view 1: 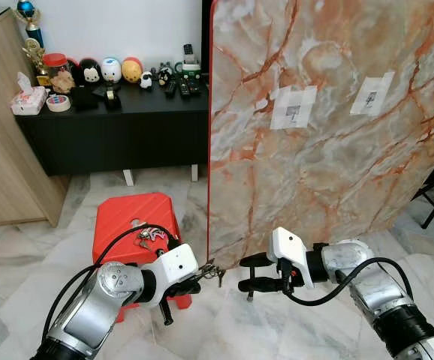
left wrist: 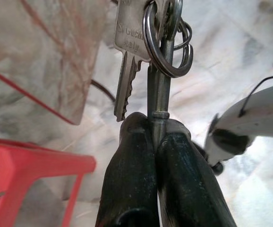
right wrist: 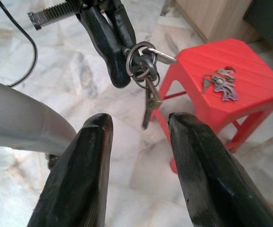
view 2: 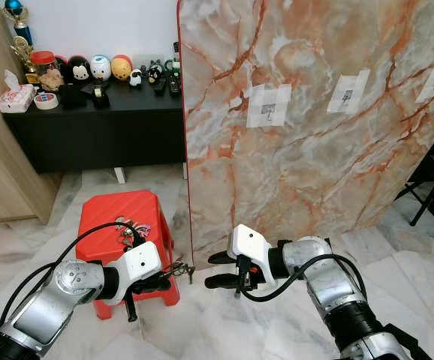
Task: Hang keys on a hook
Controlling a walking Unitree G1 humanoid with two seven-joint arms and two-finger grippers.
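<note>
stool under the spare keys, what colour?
Red. The stool shows best in the right wrist view, spare keys lying on its ribbed top.

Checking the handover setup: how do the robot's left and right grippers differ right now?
The left gripper has its jaws shut on the silver bunch of keys, gripping one key's shaft; the right gripper has its jaws open and holds nothing. The left sits beside the red plastic stool; the right is in front of the marble-patterned panel. Both have black fingers and point toward each other.
</note>
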